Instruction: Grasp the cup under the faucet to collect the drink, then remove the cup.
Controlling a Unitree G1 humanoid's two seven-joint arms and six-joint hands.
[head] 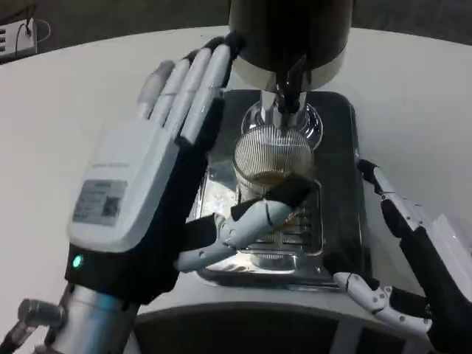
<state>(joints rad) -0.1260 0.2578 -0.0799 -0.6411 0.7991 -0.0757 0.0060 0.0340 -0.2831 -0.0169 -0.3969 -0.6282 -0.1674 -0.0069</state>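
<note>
The clear ribbed glass cup (273, 166) stood on the shiny metal drip tray (335, 184), near the tray's middle and directly beneath the dark faucet (289, 92) of the tall dark cylindrical dispenser with a pale band (291, 37). A little amber drink could be seen low in the cup.

The left hand (158, 184) was held at the cup's left side, its fingers extended and apart alongside the glass and its thumb laid across the front of the cup; no firm clasp was visible, and whether the cup was actually touched could not be told. The right hand (413, 273) rested spread at the tray's right and near edges, holding nothing.

For the step in hand, the cup was judged best kept upright and centred under the spout until filled, with the grip closed evenly round its middle. The ribbing was expected to help against slipping, though the glass looked smooth and rigid. The tray's grated, mirror-like surface suggested the cup should be lifted, not dragged, and drawn towards the tray's near edge, clear of the low faucet.
</note>
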